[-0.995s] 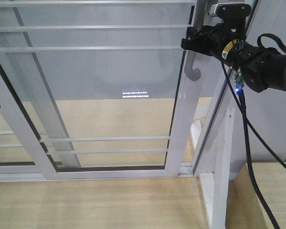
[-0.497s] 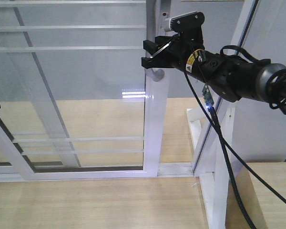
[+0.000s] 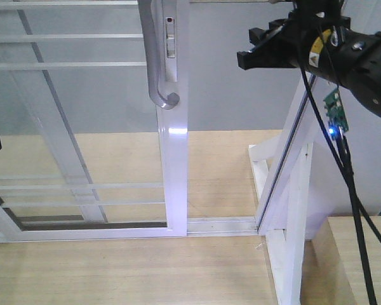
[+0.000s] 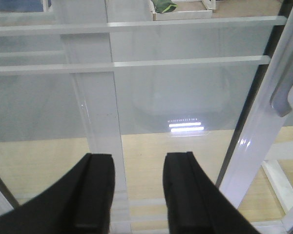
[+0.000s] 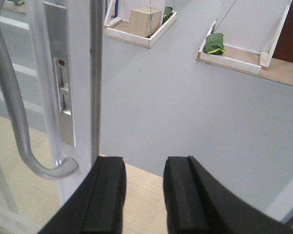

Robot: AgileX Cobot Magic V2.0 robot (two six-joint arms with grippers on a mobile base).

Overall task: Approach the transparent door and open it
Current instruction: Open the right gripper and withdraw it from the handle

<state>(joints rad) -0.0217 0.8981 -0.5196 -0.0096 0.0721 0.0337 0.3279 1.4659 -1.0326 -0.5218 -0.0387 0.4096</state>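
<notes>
Handle [image 3: 153, 57] of the transparent door [image 3: 171, 159], upright, stands well left of the parted, empty right gripper [image 3: 246, 58] in the front view. Left wrist view: left gripper [image 4: 139, 158] parted, empty, facing glass. Right wrist view: handle left of the jaws, this arm nearer

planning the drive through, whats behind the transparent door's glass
Through the transparent door glass: a second white-framed panel, a grey surface farther off and wooden floor nearer. Whatever sits directly behind the door's white frame is covered.
</notes>
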